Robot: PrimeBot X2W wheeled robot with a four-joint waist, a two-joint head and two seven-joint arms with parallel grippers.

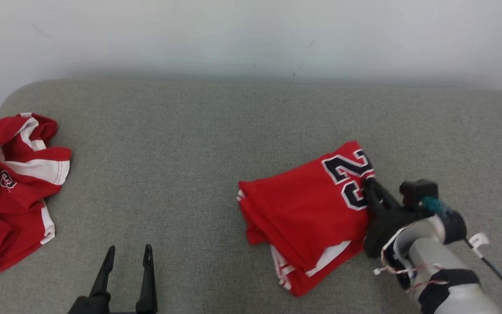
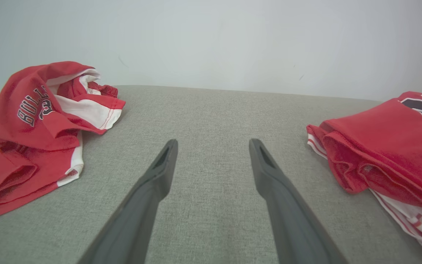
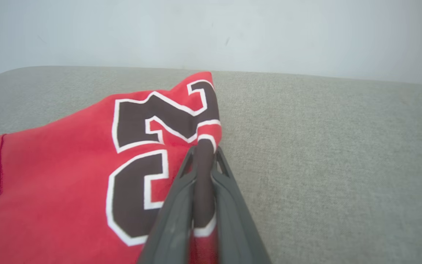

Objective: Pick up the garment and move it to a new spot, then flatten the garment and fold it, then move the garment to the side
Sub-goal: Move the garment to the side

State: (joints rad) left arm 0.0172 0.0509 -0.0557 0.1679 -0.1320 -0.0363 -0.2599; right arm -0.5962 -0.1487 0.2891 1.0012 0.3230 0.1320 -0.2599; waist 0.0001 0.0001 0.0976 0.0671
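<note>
The right claw [image 1: 369, 186] is clamped nearly shut on the right-hand edge of the garment [image 1: 303, 209], a bright red soft-fabric shirt with a dark, white-outlined number, white panels and thin striped trim. In the right wrist view a ridge of the numbered cloth is nipped between its two dark fingers [image 3: 233, 205]. The garment lies as a compact folded stack on the grey fabric-covered surface [image 1: 190, 144], right of the middle and toward the front edge. Layered hems show along the stack's left and front sides. By that shape, the picking up, flattening and folding look done, and what remains is carrying the bundle off to the side; this pinch reads as the start of that move. The stack appears to rest on the surface, not yet lifted. The left claw [image 1: 129, 256] has its fingers spread wide and holds nothing. It sits over bare cloth near the front edge, left of the middle and well apart from the folded stack. A crumpled red-and-white shirt [image 1: 11, 192] with printed lettering lies in a heap at the left edge, touched by neither claw.
</note>
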